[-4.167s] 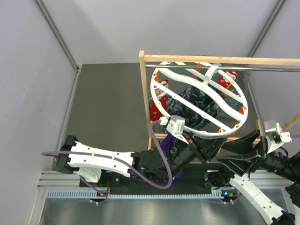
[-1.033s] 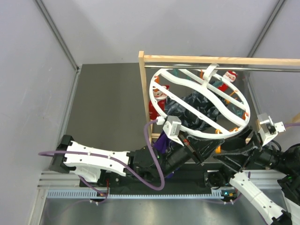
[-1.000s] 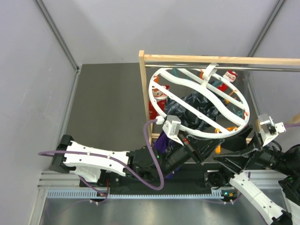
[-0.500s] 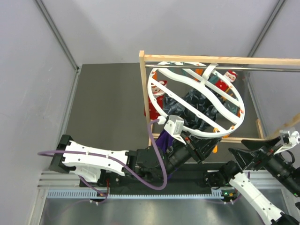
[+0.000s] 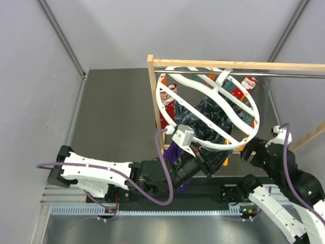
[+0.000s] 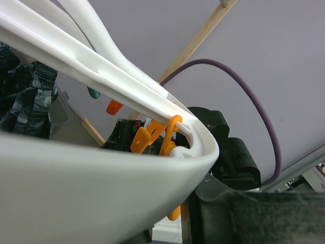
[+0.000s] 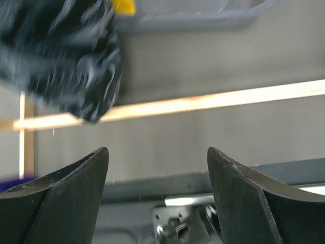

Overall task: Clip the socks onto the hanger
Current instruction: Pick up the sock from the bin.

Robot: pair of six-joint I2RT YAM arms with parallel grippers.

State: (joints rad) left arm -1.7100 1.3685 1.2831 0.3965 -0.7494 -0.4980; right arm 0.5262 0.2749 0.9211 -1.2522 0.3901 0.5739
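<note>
Clenched on the near rim of the hanger (image 6: 76, 178) with the left fingers (image 5: 216, 156) (rim filling most of the left wrist view, one dark finger pressed beside it at lower right). Just behind that rim, two orange clips (image 6: 152, 140), dangling.

From above: hanger tilted inside a wooden rack (image 5: 150, 101) at the far right of the worktop (image 5: 117, 117), hook up by the metal rod (image 5: 292, 74). Seen through the ring and crowding it: red Santa socks (image 5: 165, 104) at the left rim and the far right, a dark patterned sock (image 5: 208, 113) bunched under the crossbars, a purple sock (image 5: 175, 152) low beside the left wrist.

Right fingers (image 5: 248, 154) released, spread wide with nothing between, near the ring's near-right edge but apart from it. Ahead of them in the right wrist view: the dark sock's tip, blurred; a wooden bar (image 7: 203, 104) of the rack lying across the way; a grey tray edge (image 7: 203, 20) beyond.

Purple cable (image 5: 162, 168) looped over the left arm.
</note>
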